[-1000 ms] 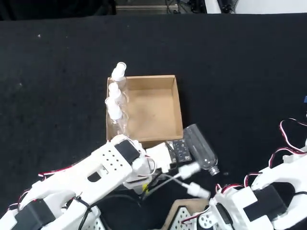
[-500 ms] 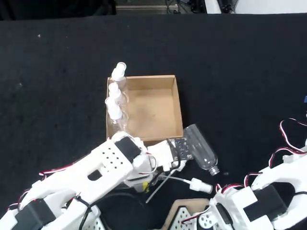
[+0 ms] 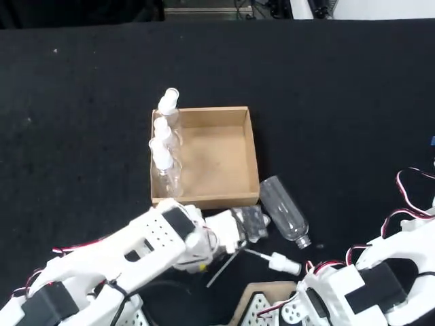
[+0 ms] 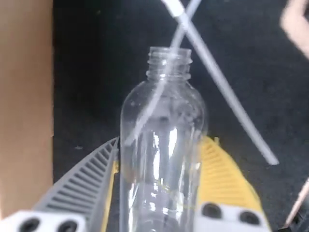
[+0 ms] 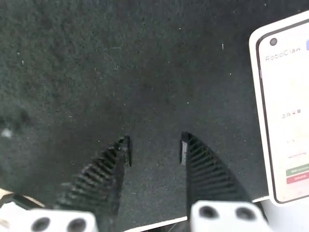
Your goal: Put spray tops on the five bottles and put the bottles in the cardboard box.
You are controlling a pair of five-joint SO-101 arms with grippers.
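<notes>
Bottle (image 4: 161, 111), uncapped, lies at the high view's lower centre beside the box (image 3: 253, 149), likely light, slick, crushable; left gripper (image 4: 164, 140) brackets its mid-body, probably the firmest hold, clamped or not I cannot tell; right gripper (image 5: 154, 142) hangs open.

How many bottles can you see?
5: three capped bottles along the cardboard box's left wall, an uncapped bottle lying beside the box, another uncapped bottle in the left gripper.

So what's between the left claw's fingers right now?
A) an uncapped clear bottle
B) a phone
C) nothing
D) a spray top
A: the left claw is closing on either side of a clear bottle whose threaded neck is bare.
</notes>
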